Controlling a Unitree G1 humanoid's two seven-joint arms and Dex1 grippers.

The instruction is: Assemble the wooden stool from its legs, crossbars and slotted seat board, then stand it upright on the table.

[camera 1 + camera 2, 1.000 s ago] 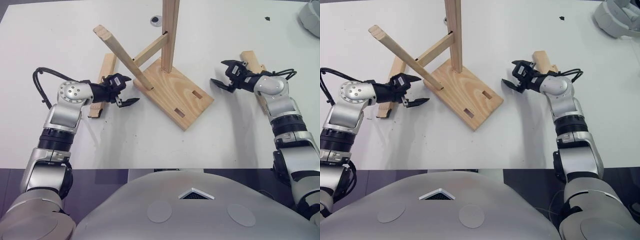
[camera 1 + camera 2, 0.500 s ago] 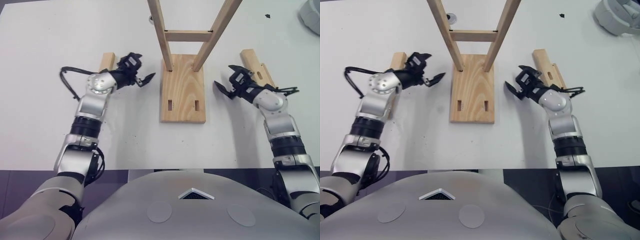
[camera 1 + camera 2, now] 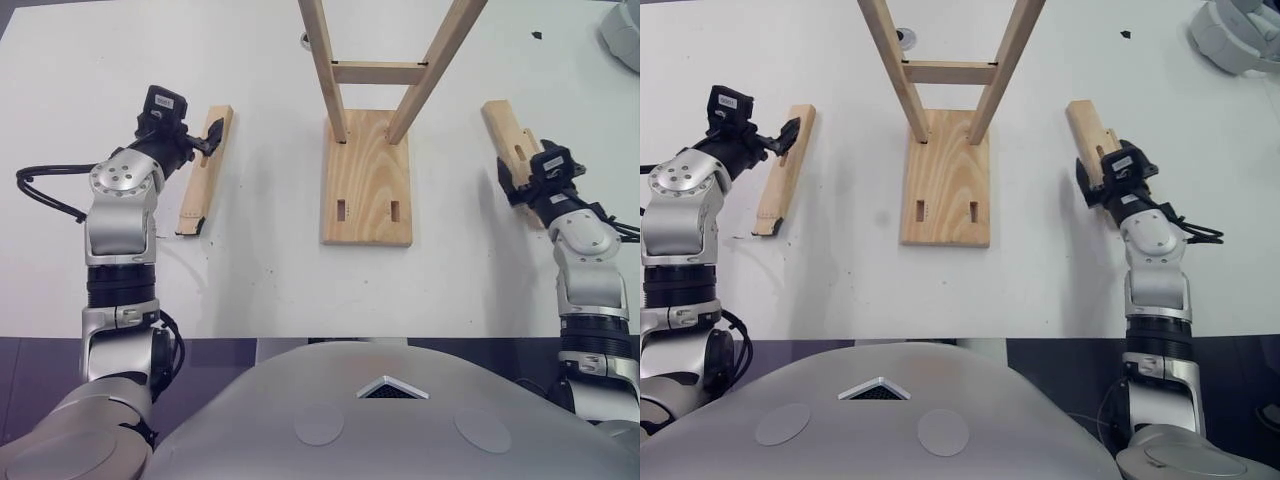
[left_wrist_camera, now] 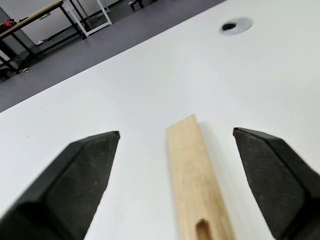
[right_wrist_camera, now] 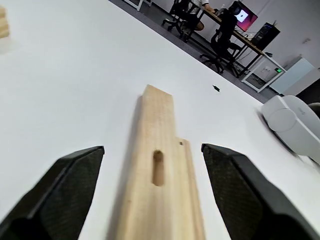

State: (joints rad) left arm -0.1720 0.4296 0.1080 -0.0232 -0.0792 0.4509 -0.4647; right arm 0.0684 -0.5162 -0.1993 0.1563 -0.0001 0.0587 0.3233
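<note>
Upright legs [image 3: 322, 70] cut off above the seat board [image 3: 366, 200]; left gripper [image 4: 176, 133] and right gripper [image 5: 153, 147] spread wide astride loose legs [image 3: 205, 170] beside it, probably not touching

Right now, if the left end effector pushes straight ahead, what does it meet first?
Probably the loose leg on the table: it lies centred between the left end effector's open fingers, though depth is unclear.

The seat board [image 3: 366, 215] is laid at the middle of the bench [image 3: 250, 280], with two legs [image 3: 325, 70], joined by a crossbar [image 3: 373, 72], set upright at its far end. The left loose leg [image 3: 200, 185] is straddled by the left claw [image 4: 176, 132], and the right loose leg [image 3: 500, 125] by the right claw [image 5: 152, 147].
</note>
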